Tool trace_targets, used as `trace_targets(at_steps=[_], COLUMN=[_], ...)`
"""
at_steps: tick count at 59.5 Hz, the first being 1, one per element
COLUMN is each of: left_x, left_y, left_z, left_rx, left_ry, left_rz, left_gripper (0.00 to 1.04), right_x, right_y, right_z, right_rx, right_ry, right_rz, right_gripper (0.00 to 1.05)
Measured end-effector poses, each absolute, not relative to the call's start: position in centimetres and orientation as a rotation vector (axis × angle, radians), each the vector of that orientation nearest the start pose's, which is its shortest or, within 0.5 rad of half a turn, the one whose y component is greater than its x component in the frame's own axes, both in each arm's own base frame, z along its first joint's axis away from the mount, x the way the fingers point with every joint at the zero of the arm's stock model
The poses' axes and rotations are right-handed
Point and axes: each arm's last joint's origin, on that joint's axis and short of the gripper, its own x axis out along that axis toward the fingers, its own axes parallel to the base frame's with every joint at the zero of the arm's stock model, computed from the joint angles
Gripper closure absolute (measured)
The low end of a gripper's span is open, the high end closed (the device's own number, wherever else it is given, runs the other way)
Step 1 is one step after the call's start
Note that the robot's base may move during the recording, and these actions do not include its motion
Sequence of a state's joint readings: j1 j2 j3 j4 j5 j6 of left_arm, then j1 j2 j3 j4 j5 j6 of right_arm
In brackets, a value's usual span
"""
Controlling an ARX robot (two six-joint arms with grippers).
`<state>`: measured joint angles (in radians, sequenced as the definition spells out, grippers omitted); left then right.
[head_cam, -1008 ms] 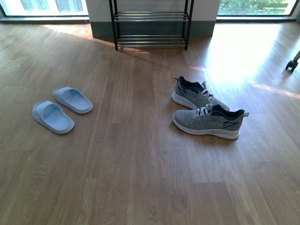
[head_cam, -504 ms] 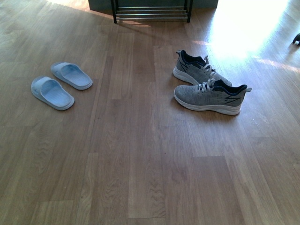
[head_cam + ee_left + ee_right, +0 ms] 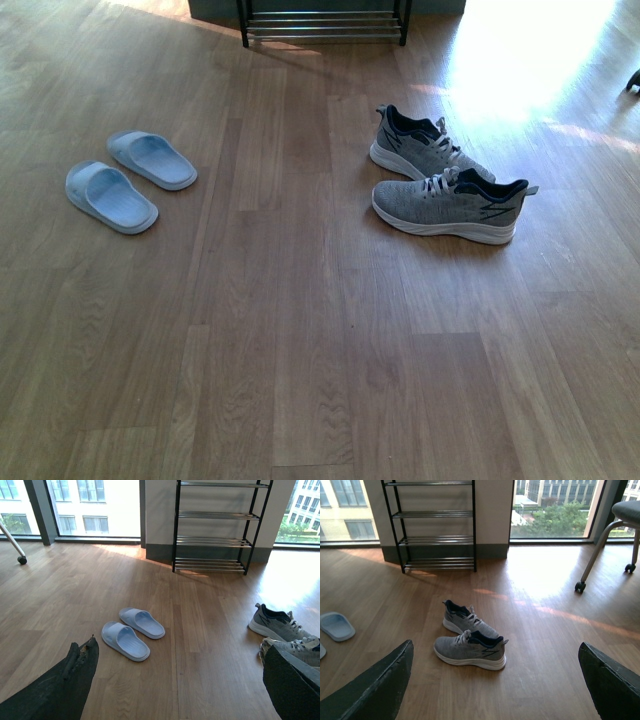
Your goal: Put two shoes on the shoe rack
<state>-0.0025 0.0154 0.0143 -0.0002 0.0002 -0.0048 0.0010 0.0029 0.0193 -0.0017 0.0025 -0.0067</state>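
Note:
Two grey knit shoes with white soles lie on the wooden floor right of centre: the near shoe [image 3: 450, 207] on its sole, the far shoe [image 3: 425, 146] angled behind it, touching it. The black shoe rack [image 3: 322, 22] with silver rods stands against the far wall, only its lowest tier in the front view; its full height shows in the wrist views [image 3: 218, 525] [image 3: 434, 526]. No arm shows in the front view. My left gripper [image 3: 182, 685] is open above bare floor. My right gripper [image 3: 496, 680] is open, short of the near shoe [image 3: 470, 651] and far shoe [image 3: 468, 621].
A pair of pale blue slide slippers [image 3: 128, 179] lies on the floor to the left. A chair on castors [image 3: 615, 540] stands at the right by the window. Another castor leg [image 3: 12, 545] is at the left. Sunlight glares on the floor near the rack.
The front view has tilted down: the rack slid up to the frame's top edge and the shoes and slippers sit higher. Since half a second ago almost nothing has shifted.

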Motion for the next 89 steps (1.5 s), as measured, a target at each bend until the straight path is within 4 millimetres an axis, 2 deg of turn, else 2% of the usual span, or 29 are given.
trace_targets(at_steps=[89], left_x=[9.78], left_y=[-0.03], left_z=[16.72], left_rx=[-0.004], left_ry=[0.001], left_rz=[-0.003], left_gripper=[0.09], right_x=[9.67], right_y=[0.0], right_z=[16.97], right_rx=[-0.007], right_ry=[-0.015], right_rz=[-0.002], right_gripper=[0.09])
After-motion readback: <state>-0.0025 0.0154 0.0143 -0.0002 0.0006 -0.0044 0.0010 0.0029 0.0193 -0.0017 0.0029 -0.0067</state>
